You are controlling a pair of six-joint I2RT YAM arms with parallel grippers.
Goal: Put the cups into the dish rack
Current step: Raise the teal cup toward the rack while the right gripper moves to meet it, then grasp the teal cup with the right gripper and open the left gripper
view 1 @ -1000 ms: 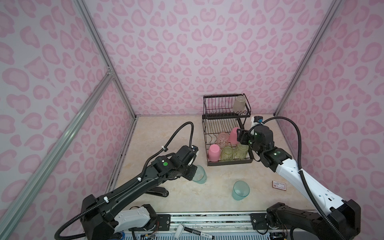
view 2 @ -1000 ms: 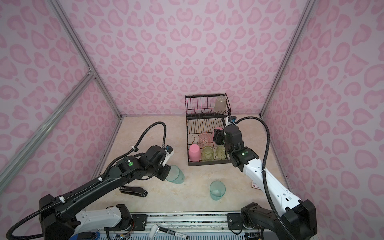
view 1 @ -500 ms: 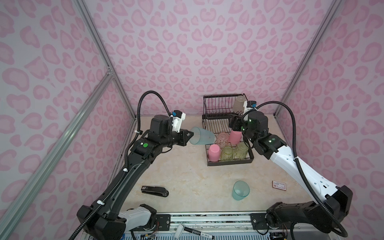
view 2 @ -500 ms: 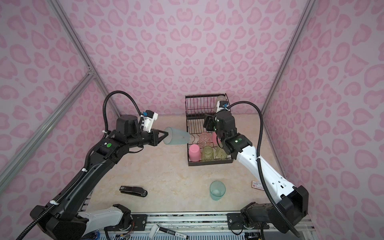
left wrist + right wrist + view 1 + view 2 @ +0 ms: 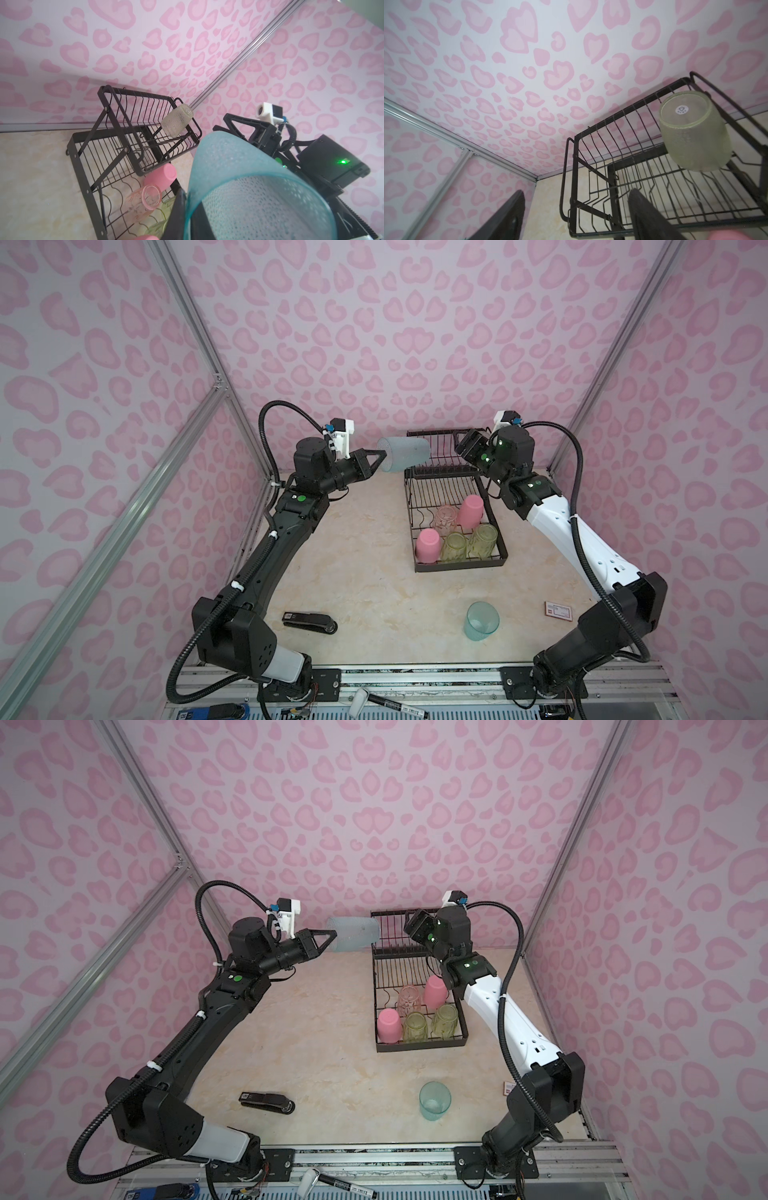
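left jaws pinching teal cup (image 5: 405, 454) sideways mid-frame, just left of dish rack (image 5: 461, 566), right jaws partway apart, empty, by the rack's top tier

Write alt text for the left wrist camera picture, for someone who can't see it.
A teal cup, pinched at its rim by the left gripper, fills the foreground, mouth toward the camera. Behind it stands the wire dish rack, a yellow-green cup upside down in its upper basket, a pink cup below.

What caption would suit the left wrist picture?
The left tool grips a teal cup by its rim near the black dish rack.
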